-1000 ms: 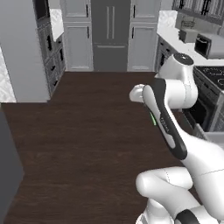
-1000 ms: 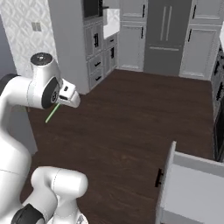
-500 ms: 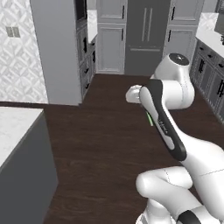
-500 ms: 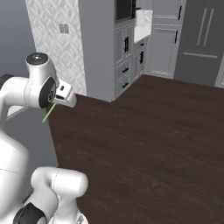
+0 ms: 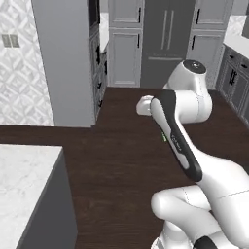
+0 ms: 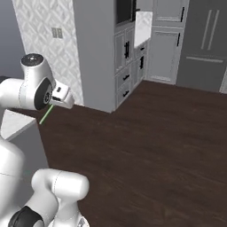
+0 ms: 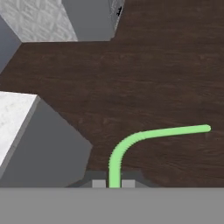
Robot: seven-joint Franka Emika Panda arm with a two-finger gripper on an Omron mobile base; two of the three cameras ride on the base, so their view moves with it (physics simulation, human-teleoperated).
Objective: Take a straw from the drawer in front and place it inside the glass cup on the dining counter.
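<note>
Both base views have swung since a second ago, so the base has turned, not the furniture: the dining counter now fills 7 o'clock of the left base view, its marble corner at 9 o'clock in the hand view. Gripper is pinched tight on the straw, as before; the green stem rises between the fingertips and bends toward 3 o'clock, over dark floor

No legible text or labels
</note>
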